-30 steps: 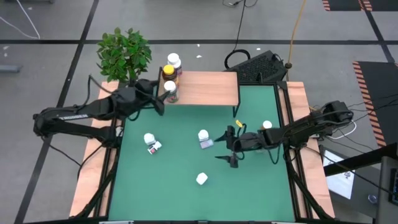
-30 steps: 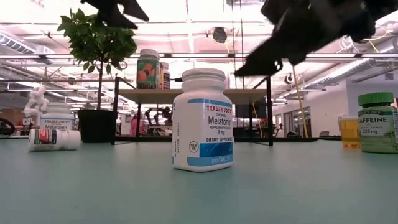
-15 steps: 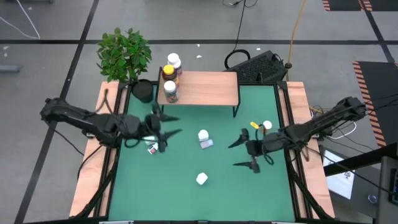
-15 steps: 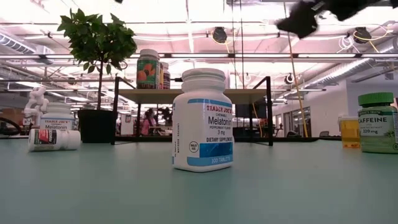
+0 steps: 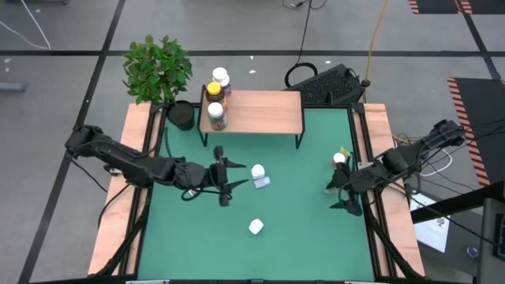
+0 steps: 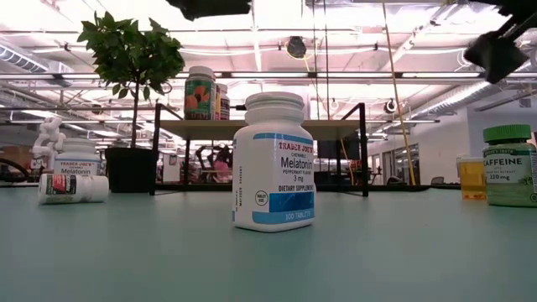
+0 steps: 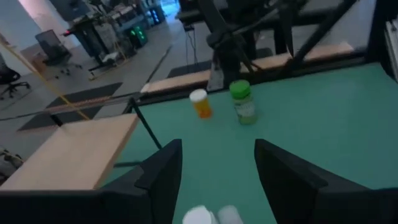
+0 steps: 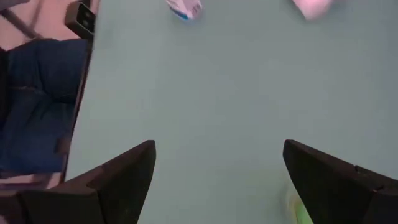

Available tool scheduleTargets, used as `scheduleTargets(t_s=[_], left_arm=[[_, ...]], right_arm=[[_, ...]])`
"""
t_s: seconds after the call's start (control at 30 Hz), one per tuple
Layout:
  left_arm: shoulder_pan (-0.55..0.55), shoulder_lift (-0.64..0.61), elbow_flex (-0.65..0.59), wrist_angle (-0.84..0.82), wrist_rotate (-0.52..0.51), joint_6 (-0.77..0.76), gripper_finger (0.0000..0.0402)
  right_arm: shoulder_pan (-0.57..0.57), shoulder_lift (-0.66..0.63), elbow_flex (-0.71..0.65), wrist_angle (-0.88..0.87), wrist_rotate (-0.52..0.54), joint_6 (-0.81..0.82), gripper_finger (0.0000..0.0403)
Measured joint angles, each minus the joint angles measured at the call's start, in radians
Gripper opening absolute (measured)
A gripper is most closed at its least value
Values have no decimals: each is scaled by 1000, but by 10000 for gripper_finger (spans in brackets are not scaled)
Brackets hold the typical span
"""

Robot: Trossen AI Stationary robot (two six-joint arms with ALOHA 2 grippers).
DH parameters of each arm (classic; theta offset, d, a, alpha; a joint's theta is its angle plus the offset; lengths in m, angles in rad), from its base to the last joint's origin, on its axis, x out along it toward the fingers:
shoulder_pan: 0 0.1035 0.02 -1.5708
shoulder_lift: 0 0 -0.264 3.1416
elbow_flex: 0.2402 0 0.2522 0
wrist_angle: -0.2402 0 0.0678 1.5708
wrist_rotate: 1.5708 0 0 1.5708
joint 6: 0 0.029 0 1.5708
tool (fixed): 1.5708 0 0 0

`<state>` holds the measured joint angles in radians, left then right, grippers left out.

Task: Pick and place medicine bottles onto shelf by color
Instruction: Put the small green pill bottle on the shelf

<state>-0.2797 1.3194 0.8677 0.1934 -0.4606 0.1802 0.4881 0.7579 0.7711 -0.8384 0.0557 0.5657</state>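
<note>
My left gripper [image 5: 228, 177] is open and empty over the middle of the green table, just left of a standing white-capped bottle [image 5: 257, 170] and a lying one [image 5: 263, 182]. These two show between its fingers in the left wrist view [image 7: 200, 216]. My right gripper [image 5: 345, 194] is open and empty at the table's right side, just nearer than an orange bottle [image 7: 200, 104] and a green caffeine bottle [image 6: 509, 166]. A white Melatonin bottle [image 6: 273, 164] stands near the front [image 5: 255, 227]. The wood-topped shelf [image 5: 260, 112] carries three bottles at its left end [image 5: 215, 93].
A potted plant [image 5: 159, 69] stands at the far left corner beside the shelf. Two more white bottles [image 6: 74, 176], one standing and one lying, are at the left in the low view; my left arm hides them from above. Wooden rails [image 5: 117, 213] line both table sides.
My left gripper has left the shelf's left end and swung toward the near edge and the right, down to the table's middle beside the two white bottles. My right gripper has drawn back from the middle toward the table's right edge. No bottle has moved.
</note>
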Motion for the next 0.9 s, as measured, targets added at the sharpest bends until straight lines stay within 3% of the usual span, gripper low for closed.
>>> scheduleTargets(t_s=[0.13, 0.33, 0.6, 0.9], left_arm=[[24, 28, 0, 44, 0, 2, 207], [35, 70, 1, 52, -1, 18, 241], [32, 85, 1, 54, -1, -18, 291], [30, 83, 1, 44, -2, -19, 287]], right_arm=[[36, 21, 44, -174, 22, 170, 348], [86, 67, 6, -381, 22, 413, 348], [140, 101, -139, -178, 110, 496, 348], [169, 177, -246, -112, 215, 575, 348]])
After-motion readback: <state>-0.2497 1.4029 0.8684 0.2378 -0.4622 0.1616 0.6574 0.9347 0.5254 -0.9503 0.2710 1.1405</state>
